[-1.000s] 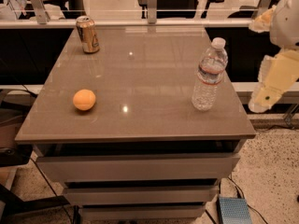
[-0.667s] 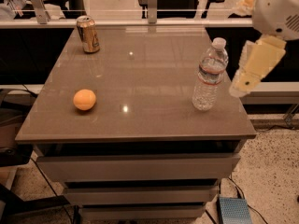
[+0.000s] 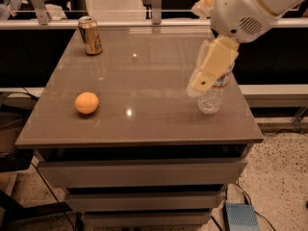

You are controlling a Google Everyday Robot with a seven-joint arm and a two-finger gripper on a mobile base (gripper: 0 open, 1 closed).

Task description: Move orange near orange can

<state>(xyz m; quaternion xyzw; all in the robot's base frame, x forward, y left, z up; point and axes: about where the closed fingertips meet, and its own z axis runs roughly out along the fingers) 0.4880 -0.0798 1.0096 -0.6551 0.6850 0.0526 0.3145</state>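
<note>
The orange (image 3: 87,103) lies on the front-left part of the desk (image 3: 154,76), well apart from the orange can (image 3: 90,35) standing upright at the back-left corner, while the end effector (image 3: 201,83) hangs over the right side, overlapping the water bottle (image 3: 211,100), wide open.

On the counter (image 3: 159,76), the orange (image 3: 87,103) sits front left, the orange can (image 3: 90,35) back left, and the bottle (image 3: 211,99) right, with the gripper (image 3: 201,84) hovering in front of it.

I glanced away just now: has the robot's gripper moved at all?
Yes. The gripper swung left: it was right of the water bottle, now it hangs in front of it.
</note>
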